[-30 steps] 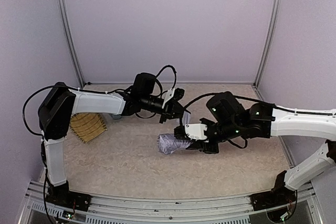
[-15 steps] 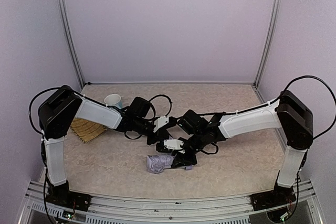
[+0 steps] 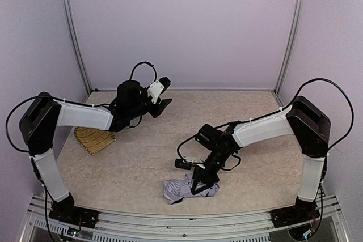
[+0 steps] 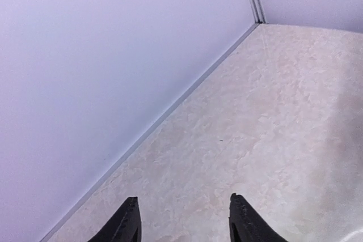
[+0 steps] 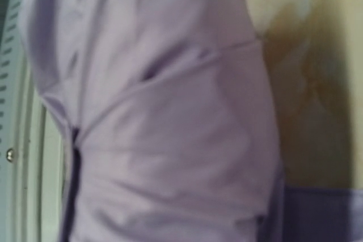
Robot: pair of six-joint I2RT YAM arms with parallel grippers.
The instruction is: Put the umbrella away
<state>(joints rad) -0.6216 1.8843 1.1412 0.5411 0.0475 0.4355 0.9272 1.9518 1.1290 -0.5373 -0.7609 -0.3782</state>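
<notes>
Beige tabletop (image 3: 142,160), umbrella (image 3: 176,189) lying bundled at its front edge, right gripper (image 3: 201,182) pressing onto umbrella, grasp impossible to tell, left gripper (image 3: 164,103) hovering spread empty well behind umbrella, woven mat (image 3: 93,138) lying far left.

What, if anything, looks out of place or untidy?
The umbrella lies as a loose, crumpled bundle at the near edge of the table, not neatly folded. The right gripper is down on it; the left gripper is open, empty.
</notes>
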